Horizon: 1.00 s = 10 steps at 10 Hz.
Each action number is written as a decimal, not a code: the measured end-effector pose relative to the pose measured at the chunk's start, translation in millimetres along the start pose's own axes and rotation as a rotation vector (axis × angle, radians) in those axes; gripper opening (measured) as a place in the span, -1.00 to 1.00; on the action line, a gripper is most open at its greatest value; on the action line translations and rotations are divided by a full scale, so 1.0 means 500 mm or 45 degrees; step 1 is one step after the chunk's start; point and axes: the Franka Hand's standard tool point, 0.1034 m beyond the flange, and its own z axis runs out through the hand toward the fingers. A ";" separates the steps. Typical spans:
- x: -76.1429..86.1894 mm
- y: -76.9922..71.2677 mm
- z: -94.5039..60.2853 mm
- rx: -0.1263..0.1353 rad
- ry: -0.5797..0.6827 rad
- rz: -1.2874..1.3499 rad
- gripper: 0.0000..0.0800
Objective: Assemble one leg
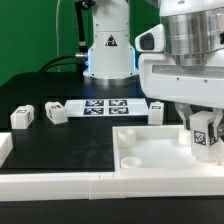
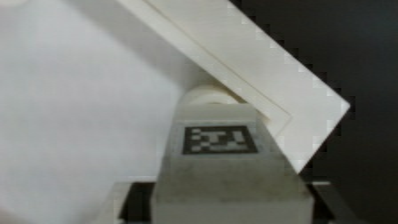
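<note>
My gripper (image 1: 203,128) is shut on a leg (image 1: 205,131), a small white block with a black-and-white tag. It holds the leg upright over the near right corner of the large white tray-like piece (image 1: 165,152). In the wrist view the leg (image 2: 221,160) fills the space between my fingers (image 2: 139,205), its round end at the tray's corner wall (image 2: 267,90). I cannot tell whether the leg touches the tray. Three more legs lie on the black table: one at the exterior view's left (image 1: 22,118), one beside it (image 1: 55,112), one behind the tray (image 1: 157,108).
The marker board (image 1: 103,105) lies flat at the back of the table. A white robot base (image 1: 108,50) stands behind it. A white wall (image 1: 50,182) runs along the table's front edge, with a white block (image 1: 4,148) at the exterior view's left.
</note>
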 end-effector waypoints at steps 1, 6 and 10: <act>0.002 0.001 0.000 0.010 -0.019 0.158 -0.27; -0.012 0.000 0.001 0.016 -0.020 -0.080 0.45; -0.017 -0.001 0.000 0.021 -0.018 -0.732 0.62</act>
